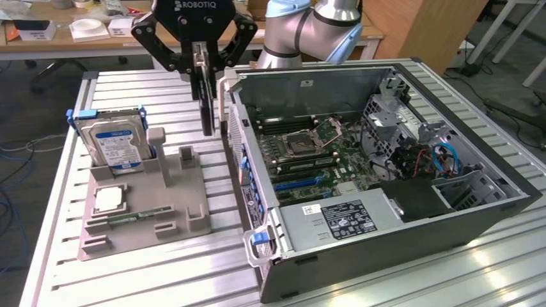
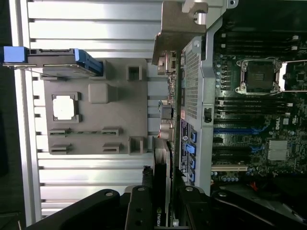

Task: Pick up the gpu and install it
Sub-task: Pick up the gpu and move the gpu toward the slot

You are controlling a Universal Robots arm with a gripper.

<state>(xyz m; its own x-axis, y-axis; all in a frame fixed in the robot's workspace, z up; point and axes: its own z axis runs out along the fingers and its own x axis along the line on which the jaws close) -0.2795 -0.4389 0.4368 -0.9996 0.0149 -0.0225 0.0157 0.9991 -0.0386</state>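
**Exterior view.** The camera stands off the arm, raised above the desk (image 1: 128, 275), and looks obliquely down across it from middle distance. The open computer case (image 1: 298, 89) takes the centre and right of the frame. The grey parts holder (image 1: 183, 192) lies at lower left, and the gripper (image 1: 204, 80) hangs at upper centre-left.

**Wrist view.** The camera is mounted on the wrist and looks straight down along the gripper. The gripper and the edge of the gpu (image 2: 160, 201) sit close in the foreground, with the desk well below.

**Shared field.** Both views take in the holder, the slatted desk around it, the case wall beside it and part of the motherboard (image 1: 316, 153).
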